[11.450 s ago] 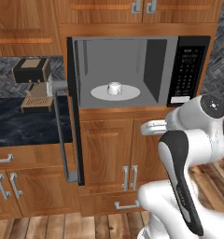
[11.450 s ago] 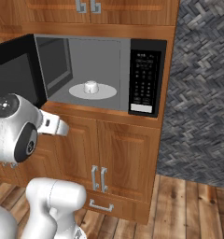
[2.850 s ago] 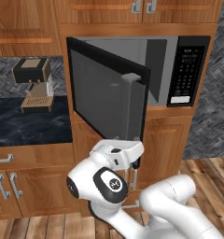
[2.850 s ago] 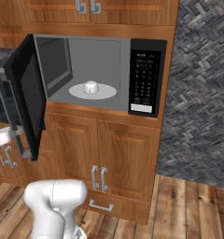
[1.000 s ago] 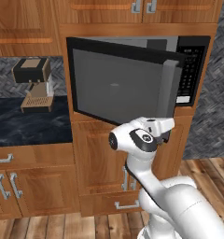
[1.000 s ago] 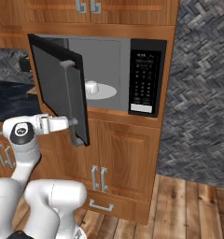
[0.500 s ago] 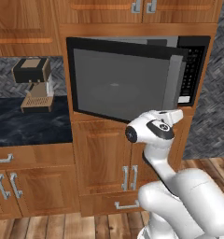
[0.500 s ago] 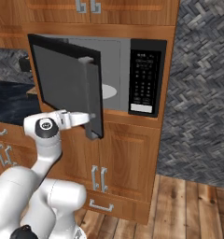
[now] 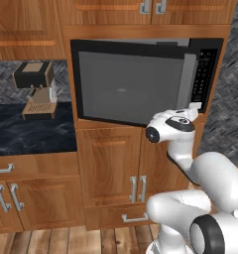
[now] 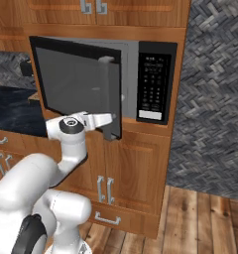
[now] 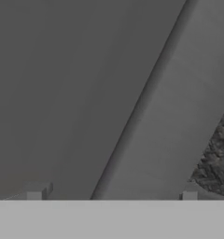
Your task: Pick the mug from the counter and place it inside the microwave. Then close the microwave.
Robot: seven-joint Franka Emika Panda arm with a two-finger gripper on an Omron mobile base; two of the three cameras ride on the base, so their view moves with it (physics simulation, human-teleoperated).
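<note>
A home kitchen: a built-in black microwave sits in a wall of wooden cabinets with silver handles, a black marble-look worktop on the left carries a coffee machine, grey herringbone tile lines the wall, and wooden planks cover the floor.

The light is soft and even, and it seems to come from all around, so the wood looks warm and bright. No strong shadows fall anywhere. The microwave door looks flat and dull grey, with no bright glare on its glass. The black table has only a faint shine. Both base pictures are sharp to the edges. The hand view is dim, grey and a bit blurry.
</note>
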